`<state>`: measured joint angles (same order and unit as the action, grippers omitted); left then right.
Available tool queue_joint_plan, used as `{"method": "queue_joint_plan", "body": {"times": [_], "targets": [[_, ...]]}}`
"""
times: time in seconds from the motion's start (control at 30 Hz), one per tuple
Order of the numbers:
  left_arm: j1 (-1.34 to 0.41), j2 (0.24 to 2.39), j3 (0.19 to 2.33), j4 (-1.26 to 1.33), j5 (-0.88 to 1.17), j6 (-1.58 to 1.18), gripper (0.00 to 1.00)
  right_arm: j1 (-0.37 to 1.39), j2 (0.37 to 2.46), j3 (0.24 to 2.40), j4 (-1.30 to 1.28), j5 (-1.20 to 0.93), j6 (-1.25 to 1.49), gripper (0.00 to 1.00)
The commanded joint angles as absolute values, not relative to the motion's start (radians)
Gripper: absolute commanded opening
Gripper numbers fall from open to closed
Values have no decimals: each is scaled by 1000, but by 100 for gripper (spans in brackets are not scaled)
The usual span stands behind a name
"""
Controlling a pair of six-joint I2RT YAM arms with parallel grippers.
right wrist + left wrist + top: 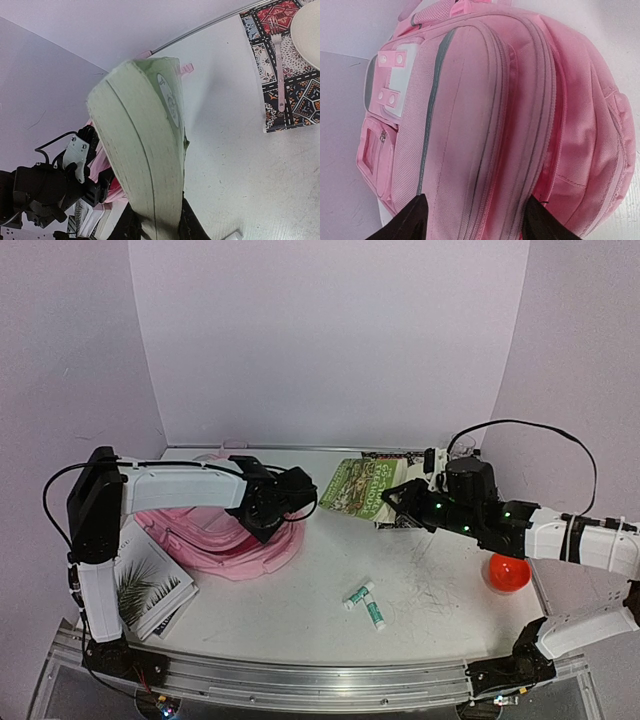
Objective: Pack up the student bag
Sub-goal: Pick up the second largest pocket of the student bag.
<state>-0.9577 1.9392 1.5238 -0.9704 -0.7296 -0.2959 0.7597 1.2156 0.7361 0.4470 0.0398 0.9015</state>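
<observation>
Your left tool stands wide, its dark fingers spread to either side of the ridged front panel of the student bag. Whether they press into the fabric or only rest against it, you cannot tell from the wrist view. The bag lies flat on the left part of the tabletop, with its small pockets and pale patches facing up toward the tool. A book with a palm leaf on its cover lies at the bag's near left edge.

Your right tool is clamped on the lower edge of a thick green book, which it holds tilted above the tabletop, well apart from the bag. Beyond it, at the back right, a patterned placemat carries a pink fork and a pale plate. Two glue sticks lie near the middle front, and a red bowl sits beside your right arm.
</observation>
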Motion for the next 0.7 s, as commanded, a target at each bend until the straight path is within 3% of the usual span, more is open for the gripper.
{"method": "queue_joint_plan", "body": {"times": [0.0, 0.07, 0.33, 0.67], "targets": [[-950, 1913, 1562, -1002, -851, -320, 58, 756, 1185, 746, 611, 21, 904, 0], [-950, 1924, 1554, -1002, -851, -320, 55, 756, 1191, 744, 627, 10, 915, 0], [-948, 1941, 1571, -1015, -853, -317, 3, 756, 1227, 701, 776, -68, 1029, 0], [-948, 1892, 1769, -1044, -791, -282, 0, 762, 1352, 662, 1045, -173, 1211, 0]]}}
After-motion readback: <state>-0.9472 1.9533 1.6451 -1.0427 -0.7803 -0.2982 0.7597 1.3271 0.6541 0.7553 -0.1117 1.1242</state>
